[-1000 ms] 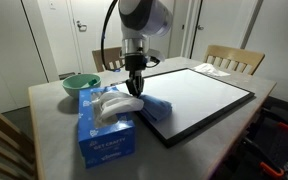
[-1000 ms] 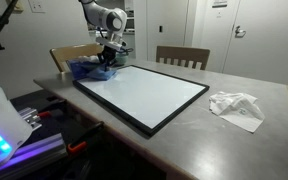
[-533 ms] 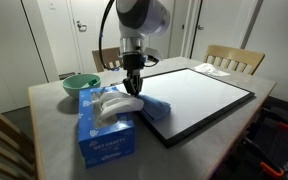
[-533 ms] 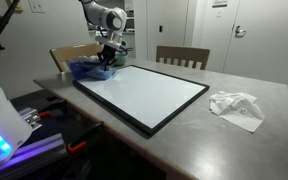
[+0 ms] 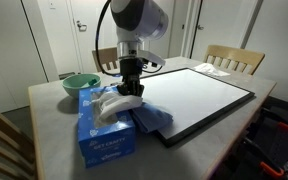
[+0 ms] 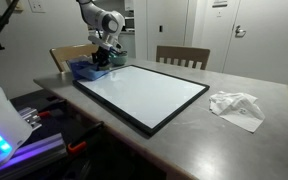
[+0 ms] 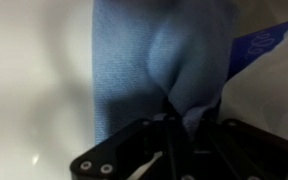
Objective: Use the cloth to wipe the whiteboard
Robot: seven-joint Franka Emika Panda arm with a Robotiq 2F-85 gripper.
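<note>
A black-framed whiteboard (image 5: 199, 95) lies flat on the grey table; it also shows in an exterior view (image 6: 144, 92). My gripper (image 5: 132, 92) is shut on a blue cloth (image 5: 150, 117) at the board's corner nearest the tissue box. The cloth hangs over the board's edge onto the table. In the wrist view the blue cloth (image 7: 149, 60) bunches up into a fold pinched between the fingers (image 7: 176, 112), with white board surface (image 7: 34, 80) to the left. In an exterior view the gripper (image 6: 102, 58) and cloth (image 6: 84, 68) sit at the board's far corner.
A blue tissue box (image 5: 104, 128) stands right beside the gripper. A green bowl (image 5: 80, 84) sits behind it. A crumpled white tissue (image 6: 236, 106) lies on the table past the board's other end. Wooden chairs (image 5: 234, 58) stand around the table.
The gripper has dragged the cloth off the board's corner toward the tissue box and the table's front edge; the arm has swung the same way.
</note>
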